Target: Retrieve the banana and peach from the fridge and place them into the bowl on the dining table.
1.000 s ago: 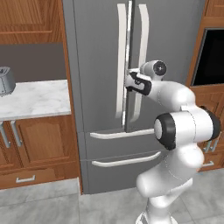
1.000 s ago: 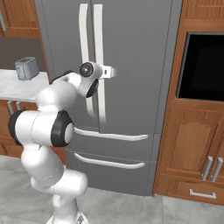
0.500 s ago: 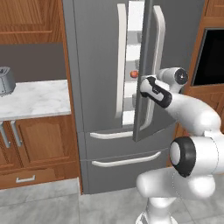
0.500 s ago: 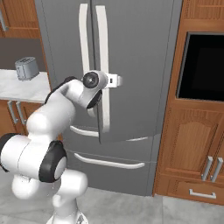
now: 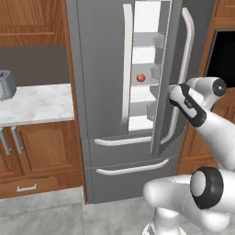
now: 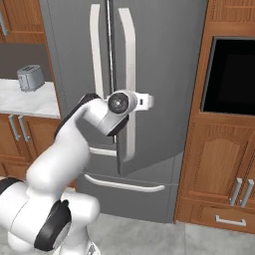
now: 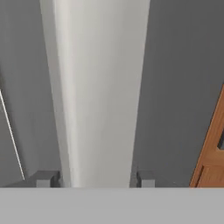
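- Setting: domestic kitchen, rendered.
- Tall grey French-door fridge (image 5: 105, 92) at centre, long white curved handles; right door (image 5: 170, 73) ajar, white shelved interior visible; two drawers below.
- One small red-orange peach (image 5: 141, 78) on an interior shelf.
- Brown wooden cabinets (image 5: 32, 156) left of the fridge, under a white grey-veined marble tabletop (image 5: 34, 103); more wooden cabinets above.
- Steel toaster (image 6: 30, 77) standing on that tabletop.
- Built-in black oven (image 6: 230, 74) set in wood panelling right of the fridge, panelled doors and a drawer with metal handles beneath.
- Floor (image 6: 149, 234): grey stone-look tiles.
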